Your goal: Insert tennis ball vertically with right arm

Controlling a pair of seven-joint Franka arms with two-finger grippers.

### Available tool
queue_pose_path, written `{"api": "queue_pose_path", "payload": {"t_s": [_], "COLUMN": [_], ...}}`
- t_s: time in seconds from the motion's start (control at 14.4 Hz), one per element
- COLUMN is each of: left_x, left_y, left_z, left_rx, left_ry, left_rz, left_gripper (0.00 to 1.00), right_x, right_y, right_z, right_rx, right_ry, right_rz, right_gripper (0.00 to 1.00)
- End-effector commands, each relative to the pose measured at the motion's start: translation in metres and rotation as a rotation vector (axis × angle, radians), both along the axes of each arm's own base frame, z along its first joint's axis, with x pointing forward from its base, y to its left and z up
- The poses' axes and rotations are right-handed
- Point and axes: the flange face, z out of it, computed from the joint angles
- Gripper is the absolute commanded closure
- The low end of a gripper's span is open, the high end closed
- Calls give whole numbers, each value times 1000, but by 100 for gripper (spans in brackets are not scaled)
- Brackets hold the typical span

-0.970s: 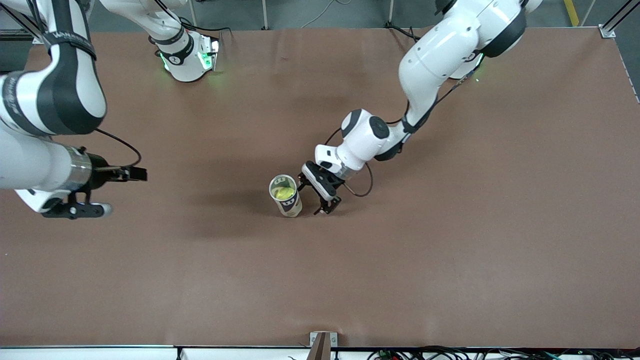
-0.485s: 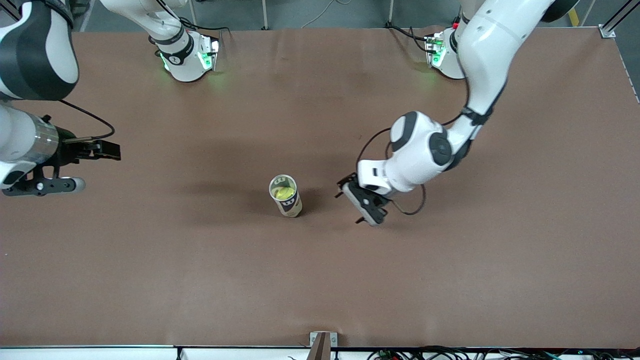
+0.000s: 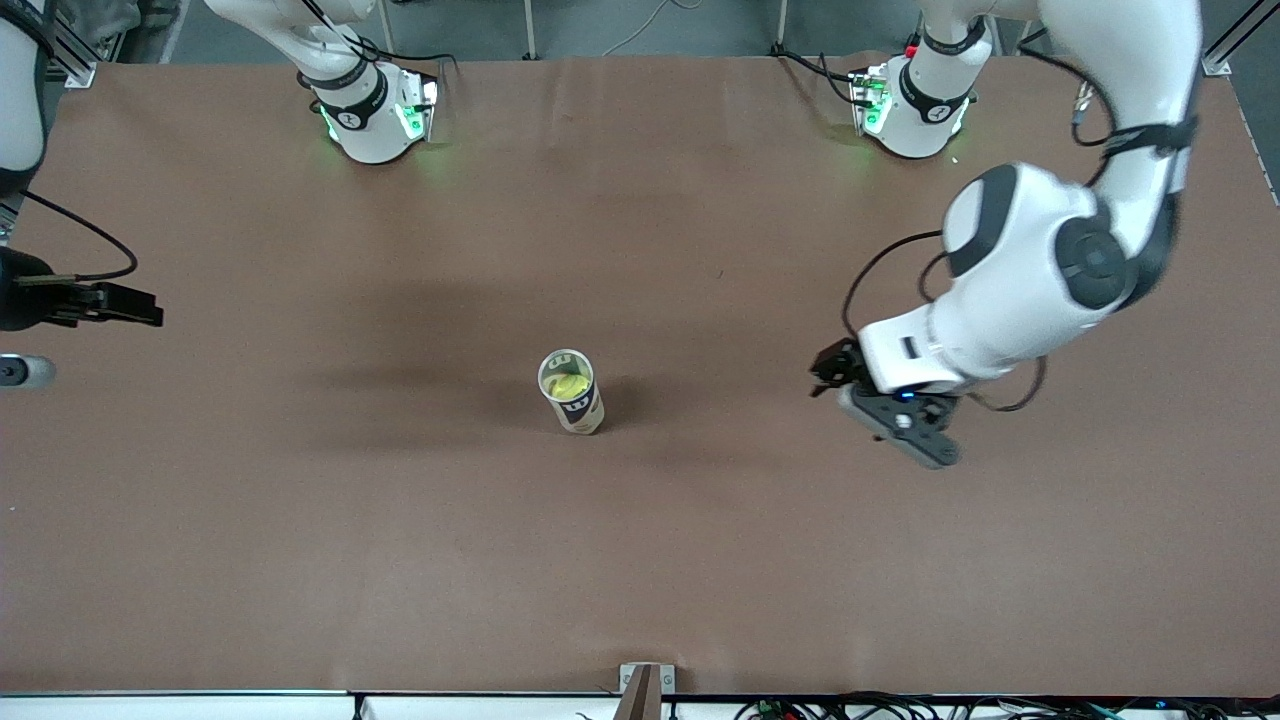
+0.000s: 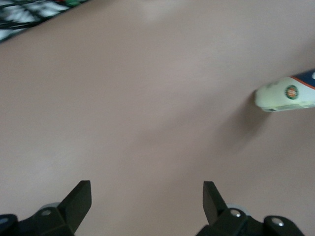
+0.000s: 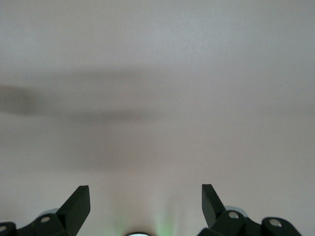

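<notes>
Tennis ball [image 3: 569,385]: inside upright can [image 3: 573,394], mid-table [image 3: 640,560]. Left gripper [image 4: 146,204]: fingers spread, nothing held, over table toward left arm's end. Right gripper [image 5: 145,202]: fingers spread, nothing held, over table edge at right arm's end.

A can [image 3: 571,391] is standing upright near the middle of the table [image 3: 640,560], well apart from every edge. A tennis ball [image 3: 570,385] is sitting inside it, showing through the open top.
</notes>
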Motion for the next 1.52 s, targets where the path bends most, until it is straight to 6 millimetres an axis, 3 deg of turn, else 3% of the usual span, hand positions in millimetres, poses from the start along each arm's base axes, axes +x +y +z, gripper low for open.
{"api": "queue_pose_path", "payload": {"t_s": [0.0,0.35,0.62,0.83,1.04,1.45], "left_x": [1,-32,-66,-97,-134,-163], "left_y": [31,141,196,203,203,176], "left_z": [39,134,171,191,193,197], "left_rx": [93,130,138,156,160,171], "left_ry": [15,0,57,91,109,109], "left_rz": [126,297,374,421,471,419], "left_gripper": [0,0,0,0,0,0], "right_x": [7,4,-10,-25,-29,-56], "right_y": [-3,10,13,25,28,12], "right_z": [4,5,18,24,30,46], "right_rx": [2,12,17,16,10,20], "right_ry": [-12,-4,-7,-6,-11,-35], "right_rz": [-9,5,4,19,20,-6], "right_gripper": [0,0,0,0,0,0]}}
